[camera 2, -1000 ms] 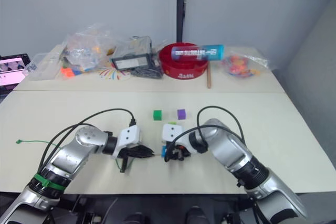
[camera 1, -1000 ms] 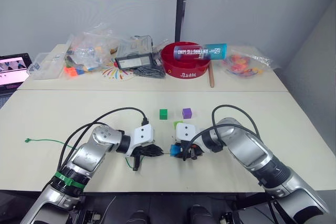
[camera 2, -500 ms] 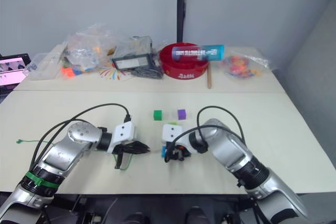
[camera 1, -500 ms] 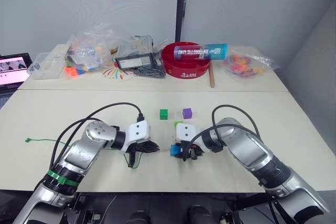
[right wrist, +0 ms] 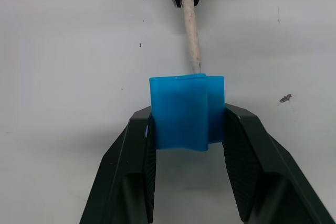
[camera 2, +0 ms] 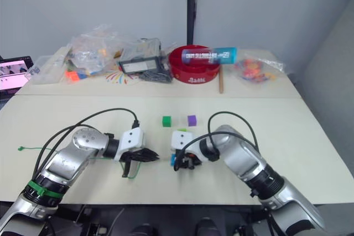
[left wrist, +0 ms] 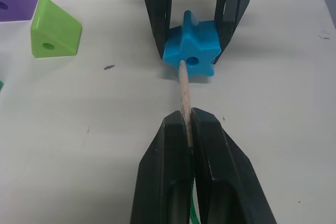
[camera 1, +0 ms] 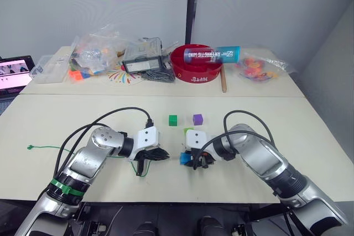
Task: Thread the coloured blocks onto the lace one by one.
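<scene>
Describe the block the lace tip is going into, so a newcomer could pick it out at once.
On the near cream table, look between the two arms, where the right gripper and left gripper face each other. The blue block sits clamped between the right gripper's jaws, with the pale tip of the lace just beside its centre hole. It is blue and star-shaped; the purple block and green blocks nearby lie loose on the table.

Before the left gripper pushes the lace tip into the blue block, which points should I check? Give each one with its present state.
1. Right gripper clamps blue block on both sides: ok.
2. Left gripper shut on the pale lace tip: ok.
3. Tip meets the block's hole: not ok, it touches just beside the hole.
4. Tip already through the block: not ok.
5. Light green block away from the path: ok.
6. Slack in the lace behind the left gripper: cannot tell.
</scene>
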You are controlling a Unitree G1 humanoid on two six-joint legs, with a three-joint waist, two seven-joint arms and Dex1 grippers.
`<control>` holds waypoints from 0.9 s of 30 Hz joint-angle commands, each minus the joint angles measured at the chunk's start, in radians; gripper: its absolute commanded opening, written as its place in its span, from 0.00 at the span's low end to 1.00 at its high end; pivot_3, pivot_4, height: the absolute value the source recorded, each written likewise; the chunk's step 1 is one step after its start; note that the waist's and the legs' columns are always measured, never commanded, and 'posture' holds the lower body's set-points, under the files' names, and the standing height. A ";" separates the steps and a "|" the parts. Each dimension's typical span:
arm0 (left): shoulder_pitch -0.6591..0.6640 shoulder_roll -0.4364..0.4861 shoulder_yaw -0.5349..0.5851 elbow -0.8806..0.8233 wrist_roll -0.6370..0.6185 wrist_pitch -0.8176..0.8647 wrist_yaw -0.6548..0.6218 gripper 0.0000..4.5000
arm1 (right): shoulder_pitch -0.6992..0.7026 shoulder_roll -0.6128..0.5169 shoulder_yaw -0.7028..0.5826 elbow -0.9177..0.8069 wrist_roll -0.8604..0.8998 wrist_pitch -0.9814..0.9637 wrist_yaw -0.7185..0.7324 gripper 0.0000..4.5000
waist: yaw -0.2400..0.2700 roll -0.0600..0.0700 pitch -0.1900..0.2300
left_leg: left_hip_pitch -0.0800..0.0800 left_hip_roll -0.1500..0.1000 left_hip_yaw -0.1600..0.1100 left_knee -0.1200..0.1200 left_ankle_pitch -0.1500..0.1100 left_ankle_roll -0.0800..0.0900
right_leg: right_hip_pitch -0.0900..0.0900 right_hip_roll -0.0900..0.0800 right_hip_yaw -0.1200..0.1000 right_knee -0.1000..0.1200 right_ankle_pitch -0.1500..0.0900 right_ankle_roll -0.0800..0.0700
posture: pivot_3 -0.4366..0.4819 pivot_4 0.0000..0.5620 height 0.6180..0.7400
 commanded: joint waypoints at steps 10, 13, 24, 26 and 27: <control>-0.043 -0.021 -0.046 -0.040 -0.016 0.013 -0.033 0.00 | 0.004 -0.002 0.034 -0.020 0.004 0.026 -0.003 0.29 | -0.003 0.000 0.000 | -0.001 0.000 0.000 0.002 0.000 0.000 | -0.001 0.000 0.000 0.000 0.000 0.000 | 0.48 0.27 0.92; -0.047 -0.019 -0.045 -0.030 -0.011 0.008 -0.030 0.00 | 0.004 -0.004 0.037 -0.023 0.007 0.028 -0.005 0.29 | -0.003 0.000 0.000 | -0.001 0.001 0.000 0.002 0.000 0.000 | -0.001 0.001 0.000 0.000 0.000 0.000 | 0.48 0.27 0.92; -0.069 -0.073 -0.069 -0.030 -0.011 0.019 -0.009 0.00 | -0.001 0.001 0.041 -0.023 0.011 0.035 -0.011 0.29 | -0.002 0.000 0.000 | -0.001 0.000 0.000 0.002 0.000 0.000 | -0.001 0.001 0.000 0.000 0.000 0.000 | 0.48 0.27 0.92; -0.071 -0.088 -0.073 -0.027 -0.020 0.033 -0.009 0.00 | -0.002 0.003 0.043 -0.026 0.012 0.037 -0.014 0.29 | -0.002 0.000 0.000 | -0.001 0.000 0.000 0.002 0.000 0.000 | -0.001 0.001 0.000 0.000 0.000 0.000 | 0.48 0.27 0.92; -0.069 -0.095 -0.075 -0.019 -0.019 0.031 -0.010 0.00 | -0.002 0.004 0.044 -0.027 0.013 0.038 -0.015 0.29 | -0.002 0.000 0.000 | -0.001 0.000 0.000 0.002 0.000 0.000 | -0.001 0.001 0.000 0.000 0.000 0.000 | 0.48 0.27 0.92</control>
